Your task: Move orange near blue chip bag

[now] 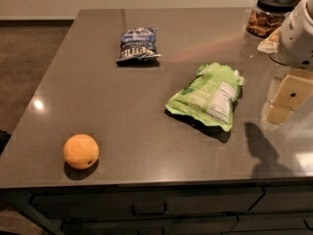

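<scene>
The orange [80, 151] sits near the front left corner of the dark grey counter [122, 106]. The blue chip bag [138, 44], dark blue with white lettering, lies flat toward the back middle of the counter, far from the orange. My gripper [285, 103] hangs above the right side of the counter under the white arm [298, 33]. It is far to the right of the orange, just right of the green bag, and holds nothing.
A light green bag with a white nutrition label [208, 97] lies right of centre, between the gripper and the orange. A glass jar with a black lid [269, 13] stands at the back right. Drawers [146, 209] run below the counter's front edge.
</scene>
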### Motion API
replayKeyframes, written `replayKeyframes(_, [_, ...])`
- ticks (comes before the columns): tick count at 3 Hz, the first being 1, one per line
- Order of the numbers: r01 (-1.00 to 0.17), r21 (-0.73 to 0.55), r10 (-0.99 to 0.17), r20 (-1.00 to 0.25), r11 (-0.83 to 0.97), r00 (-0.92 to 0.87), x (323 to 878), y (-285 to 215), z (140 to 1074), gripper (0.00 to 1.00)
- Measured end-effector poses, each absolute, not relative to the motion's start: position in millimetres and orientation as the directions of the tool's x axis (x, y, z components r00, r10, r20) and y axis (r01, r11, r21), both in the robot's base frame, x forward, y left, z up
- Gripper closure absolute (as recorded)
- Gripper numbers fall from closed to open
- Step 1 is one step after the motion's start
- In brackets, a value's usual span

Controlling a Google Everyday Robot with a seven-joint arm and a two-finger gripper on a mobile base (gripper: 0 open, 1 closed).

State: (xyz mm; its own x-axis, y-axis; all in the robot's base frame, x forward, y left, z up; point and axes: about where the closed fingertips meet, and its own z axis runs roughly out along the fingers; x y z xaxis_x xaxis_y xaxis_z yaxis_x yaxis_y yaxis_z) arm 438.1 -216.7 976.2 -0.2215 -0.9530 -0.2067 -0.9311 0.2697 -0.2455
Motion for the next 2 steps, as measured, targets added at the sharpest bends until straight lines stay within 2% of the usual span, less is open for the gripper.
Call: replayKeyframes(2, [-0.939, -0.228, -0.950, -0.240, 0.256, -0.201, 440.1, -206.8, 975.6, 0.00])
